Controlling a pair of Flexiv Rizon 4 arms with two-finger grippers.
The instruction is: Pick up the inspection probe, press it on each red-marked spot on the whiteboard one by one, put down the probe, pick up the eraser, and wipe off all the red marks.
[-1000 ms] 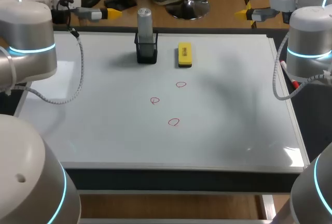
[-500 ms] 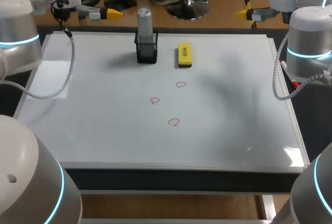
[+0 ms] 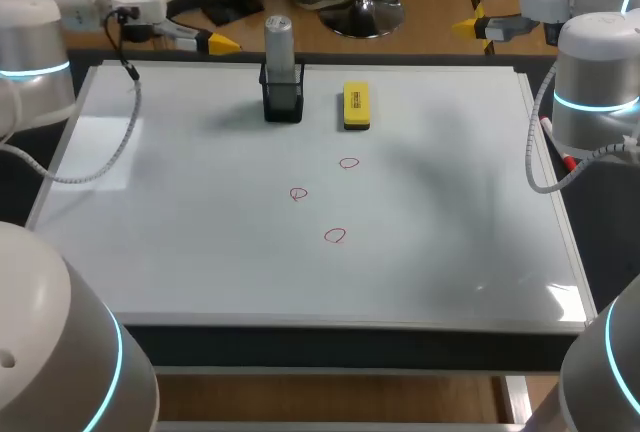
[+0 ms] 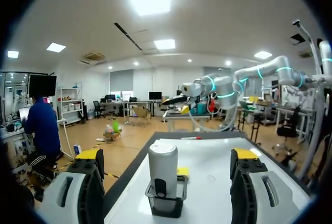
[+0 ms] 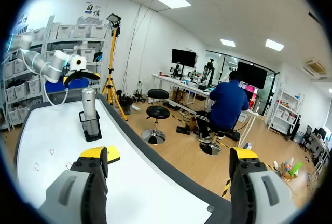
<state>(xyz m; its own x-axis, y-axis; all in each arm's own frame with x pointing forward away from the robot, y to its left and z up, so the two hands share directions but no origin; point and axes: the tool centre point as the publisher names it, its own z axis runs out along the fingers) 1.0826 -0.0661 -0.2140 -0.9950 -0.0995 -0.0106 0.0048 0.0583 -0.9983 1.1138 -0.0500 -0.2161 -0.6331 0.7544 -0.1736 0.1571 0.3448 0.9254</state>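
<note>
the silver probe (image 3: 279, 44) stood upright in its black holder (image 3: 283, 102) at the whiteboard's (image 3: 200, 252) far edge, with the yellow eraser (image 3: 355, 105) near it. three red marks (image 3: 335, 236) sat mid-board. the left gripper (image 3: 222, 15) hung beside the holder, fingers spread wide. the right gripper (image 5: 168, 156) gaped wide too.

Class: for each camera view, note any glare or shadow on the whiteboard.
Head view: glare at the near right corner of the whiteboard, soft shadow right of the eraser. Left wrist view: sheen on the board beyond the probe. Right wrist view: board evenly lit, no glare.
</note>
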